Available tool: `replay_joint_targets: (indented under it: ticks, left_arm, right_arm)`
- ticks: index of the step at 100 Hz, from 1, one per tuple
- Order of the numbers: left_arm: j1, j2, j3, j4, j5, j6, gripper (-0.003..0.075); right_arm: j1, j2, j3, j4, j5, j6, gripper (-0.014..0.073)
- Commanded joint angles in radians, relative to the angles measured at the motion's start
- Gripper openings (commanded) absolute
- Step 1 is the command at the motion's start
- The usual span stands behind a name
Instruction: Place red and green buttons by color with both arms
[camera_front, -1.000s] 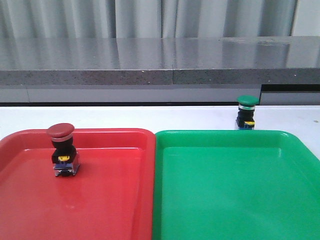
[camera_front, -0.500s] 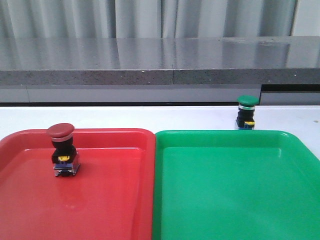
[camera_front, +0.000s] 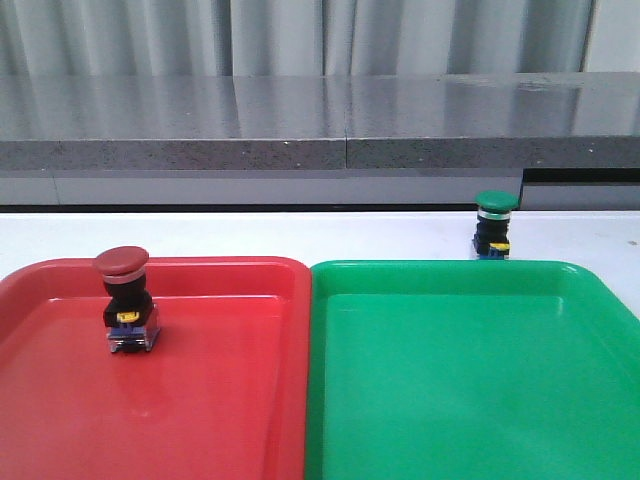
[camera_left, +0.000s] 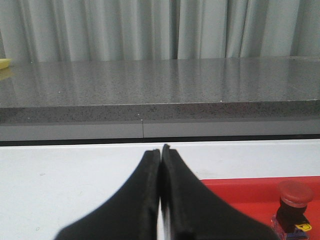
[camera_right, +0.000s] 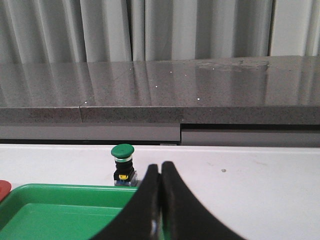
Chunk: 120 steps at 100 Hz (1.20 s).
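Observation:
The red button (camera_front: 125, 299) stands upright inside the red tray (camera_front: 220, 400), near its far left part; it also shows in the left wrist view (camera_left: 294, 205). The green button (camera_front: 493, 224) stands upright on the white table just beyond the green tray's (camera_front: 470, 390) far rim; it also shows in the right wrist view (camera_right: 123, 165). My left gripper (camera_left: 160, 150) is shut and empty, left of the red button. My right gripper (camera_right: 160, 165) is shut and empty, right of the green button. Neither arm shows in the front view.
The red and green trays lie side by side, touching, and fill the near table. White table (camera_front: 300, 235) runs behind them to a grey stone ledge (camera_front: 320, 120) and a curtain.

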Motion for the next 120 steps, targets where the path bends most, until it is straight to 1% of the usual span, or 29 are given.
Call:
replay_joint_targets:
  ticks: [1,12,20,28,37,44,54,62,70,77,103,108,112,117,120]
  left_arm:
    - [-0.001,-0.029,0.042,0.000,-0.085,-0.012,-0.0019]
    - [-0.001,-0.029,0.042,0.000,-0.085,-0.012,-0.0019]
    - [-0.001,-0.029,0.042,0.000,-0.085,-0.012,-0.0019]
    - [-0.001,-0.029,0.042,0.000,-0.085,-0.012,-0.0019]
    - [-0.001,-0.029,0.042,0.000,-0.085,-0.012,-0.0019]
    - [-0.001,-0.029,0.042,0.000,-0.085,-0.012,-0.0019]
    - [-0.001,-0.029,0.042,0.000,-0.085,-0.012,-0.0020]
    - [-0.001,-0.029,0.042,0.000,-0.085,-0.012,-0.0019]
    - [-0.001,-0.029,0.042,0.000,-0.085,-0.012,-0.0019]
    - [-0.001,-0.029,0.042,0.000,-0.085,-0.012,-0.0019]
    - [-0.001,-0.029,0.042,0.000,-0.085,-0.012,-0.0019]
    - [-0.001,-0.029,0.042,0.000,-0.085,-0.012,-0.0019]
    - [-0.001,-0.029,0.042,0.000,-0.085,-0.012,-0.0019]
    - [-0.001,-0.029,0.042,0.000,-0.085,-0.012,-0.0019]
    - [-0.001,-0.029,0.042,0.000,-0.085,-0.012,-0.0019]
  right_arm:
    - [-0.001,-0.013,-0.079,0.000,-0.045,-0.003,-0.0068]
    - [-0.001,0.029,-0.198,0.000,0.115,-0.003,-0.0068]
    - [-0.001,0.090,-0.291,0.044,0.238,-0.002,-0.0068]
    - [-0.001,0.183,-0.396,0.084,0.374,-0.002,-0.0068]
    - [-0.001,0.301,-0.506,0.092,0.511,-0.002,-0.0068]
    - [-0.001,0.395,-0.586,0.092,0.601,-0.002,-0.0068]
    - [-0.001,0.519,-0.687,0.092,0.691,-0.002,-0.0068]
    - [-0.001,0.602,-0.742,0.092,0.707,-0.002,-0.0068]
    - [-0.001,0.671,-0.771,0.092,0.688,-0.002,-0.0068]
    - [-0.001,0.716,-0.773,0.095,0.667,-0.002,-0.0068]
    - [-0.001,0.812,-0.773,0.104,0.682,-0.002,-0.0059]
    - [-0.001,0.818,-0.773,0.114,0.679,-0.002,-0.0025]
    - [-0.001,0.819,-0.773,0.117,0.677,-0.002,0.0027]
    - [-0.001,0.819,-0.773,0.119,0.672,-0.002,0.0112]
    - [-0.001,0.819,-0.773,0.119,0.670,-0.002,0.0185]
